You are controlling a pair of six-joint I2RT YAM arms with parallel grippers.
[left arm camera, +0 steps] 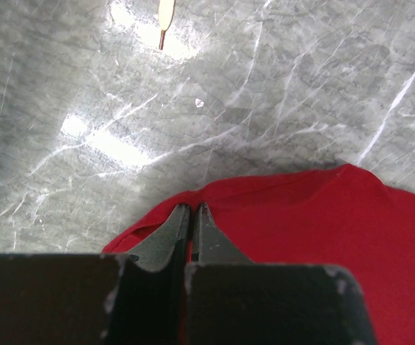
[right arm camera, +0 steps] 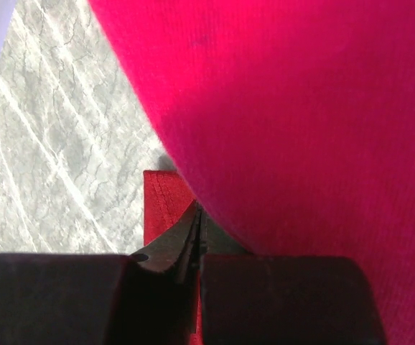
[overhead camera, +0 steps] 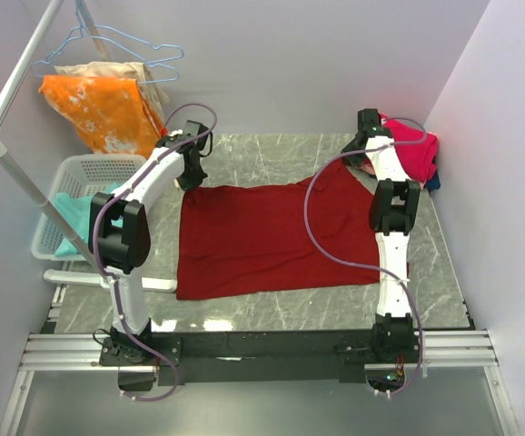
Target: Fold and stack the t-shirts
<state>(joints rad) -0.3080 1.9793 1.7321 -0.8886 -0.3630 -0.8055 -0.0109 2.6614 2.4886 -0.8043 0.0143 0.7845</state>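
Observation:
A dark red t-shirt (overhead camera: 272,236) lies spread on the marble table. My left gripper (overhead camera: 190,174) is shut on its far left corner; in the left wrist view the gripper (left arm camera: 192,208) pinches the red cloth (left arm camera: 301,230) at its edge. My right gripper (overhead camera: 361,156) is shut on the far right corner, a hemmed sleeve edge (right arm camera: 161,205) in the right wrist view, where the gripper (right arm camera: 197,210) sits under a bright pink shirt (right arm camera: 294,108). The pink shirt (overhead camera: 417,150) lies at the far right corner over a dark blue one (overhead camera: 435,182).
A white basket (overhead camera: 81,195) with a teal shirt (overhead camera: 81,218) stands left of the table. An orange cloth (overhead camera: 104,109) and a beige one hang from a rack (overhead camera: 8,163) at far left. Walls close the back and right.

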